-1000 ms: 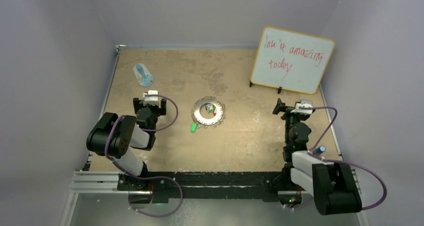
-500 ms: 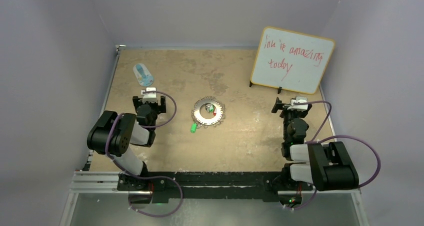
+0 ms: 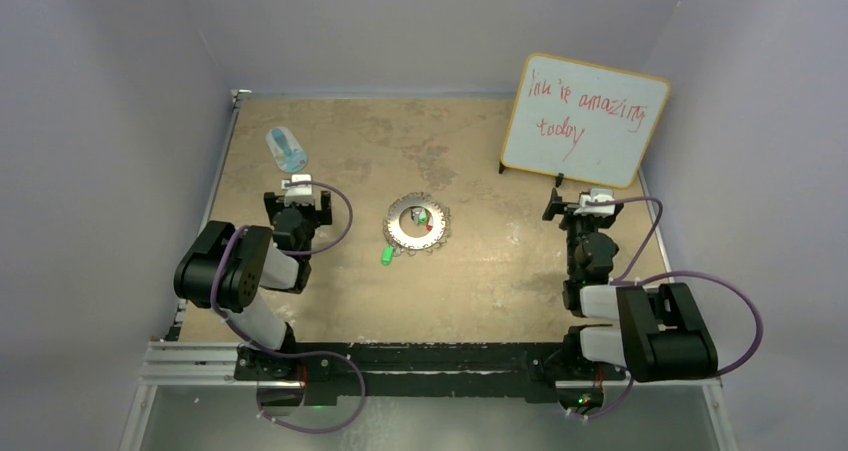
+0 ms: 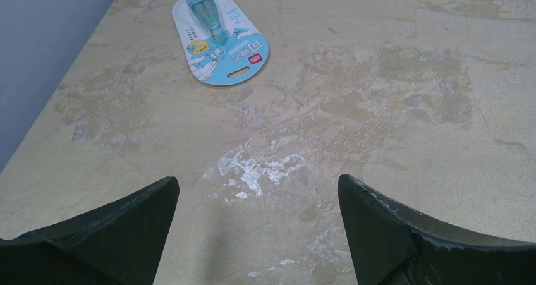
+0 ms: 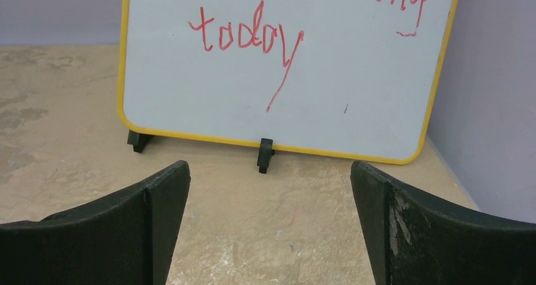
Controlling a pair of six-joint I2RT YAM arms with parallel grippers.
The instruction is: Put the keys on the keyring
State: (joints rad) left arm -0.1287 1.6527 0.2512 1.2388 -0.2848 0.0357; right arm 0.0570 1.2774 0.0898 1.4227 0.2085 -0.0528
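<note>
The keyring (image 3: 416, 225), a flat silver ring with wire loops round its rim, lies mid-table in the top view. A green-tagged key (image 3: 386, 255) rests at its lower left edge; a small red tag (image 3: 430, 226) and a dark bit show at its central hole. My left gripper (image 3: 297, 199) sits to the ring's left, open, with bare table between its fingers (image 4: 133, 225). My right gripper (image 3: 570, 208) is far to the ring's right, open and empty, its fingers (image 5: 155, 203) pointing at the whiteboard. Neither wrist view shows the keys or the ring.
A yellow-framed whiteboard (image 3: 585, 121) with red writing stands at the back right, close ahead of the right gripper (image 5: 284, 57). A blue-and-white oval packet (image 3: 287, 149) lies at the back left, ahead of the left gripper (image 4: 218, 38). Grey walls enclose the table.
The right arm moved forward at the elbow, and its gripper shifted slightly away toward the whiteboard. The left gripper edged a little farther from me. Keys and ring stayed put.
</note>
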